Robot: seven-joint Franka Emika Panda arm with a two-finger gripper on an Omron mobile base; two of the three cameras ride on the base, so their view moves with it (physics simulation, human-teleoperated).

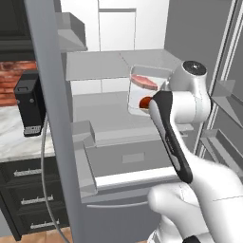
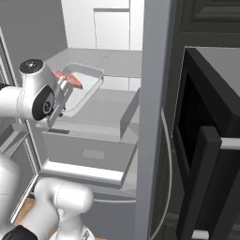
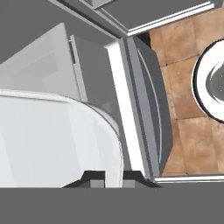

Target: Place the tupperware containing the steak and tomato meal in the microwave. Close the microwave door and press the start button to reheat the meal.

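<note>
The clear tupperware [image 1: 142, 90] hangs tilted above a middle fridge shelf, off the shelf surface. Through its plastic I see the reddish steak [image 1: 144, 81] and the red tomato [image 1: 144, 102]. In the right base view the tupperware [image 2: 84, 89] sits just right of my wrist, with my gripper [image 2: 60, 98] shut on its near rim. The hand view has the pale tupperware [image 3: 52, 140] at lower left, its rim pinched between my gripper [image 3: 113, 177] tips. To the right of the fridge stands the black microwave [image 2: 187, 108], and its microwave door [image 2: 206, 187] is swung open toward me.
Both fridge doors stand open: one edge [image 1: 47, 118] on the left, the other edge [image 2: 154, 117] between arm and microwave. A grey drawer juts out below the container. A small black appliance [image 1: 31, 104] stands on the marble counter. There is tiled floor [image 3: 183, 87] beneath.
</note>
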